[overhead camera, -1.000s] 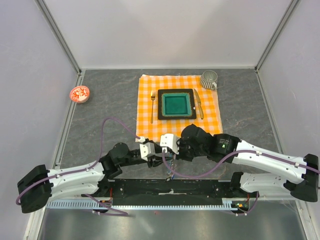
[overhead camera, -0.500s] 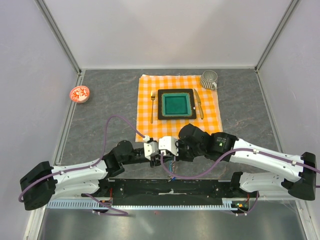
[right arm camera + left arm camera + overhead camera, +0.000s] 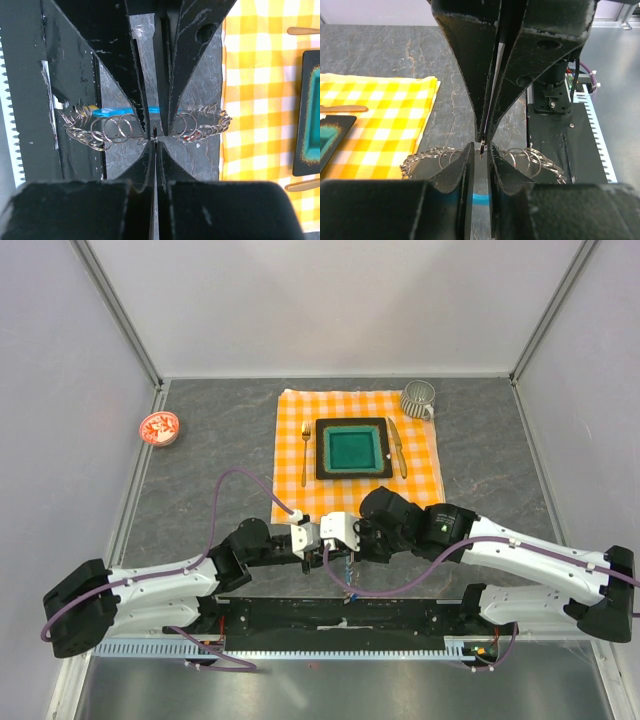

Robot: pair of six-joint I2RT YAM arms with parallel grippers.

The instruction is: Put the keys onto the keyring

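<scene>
Jaws on my left gripper (image 3: pixel 481 150) have narrowed since a second ago to a slit, gripping nothing; right gripper (image 3: pixel 155 142) stays pinched on a thin metal strip (image 3: pixel 491 107); keyring (image 3: pixel 115 131) lies beneath, six o'clock of the cloth (image 3: pixel 295 440).

Orange-and-white checked cloth (image 3: pixel 290 420), teal plate (image 3: pixel 352 449) rimmed black, silvery keyring (image 3: pixel 107 131) with cyan clip (image 3: pixel 117 111).

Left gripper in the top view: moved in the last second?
Yes. The left gripper has shifted right toward the right gripper, its white wrist block now in line with the gold fork, not left of it.
</scene>
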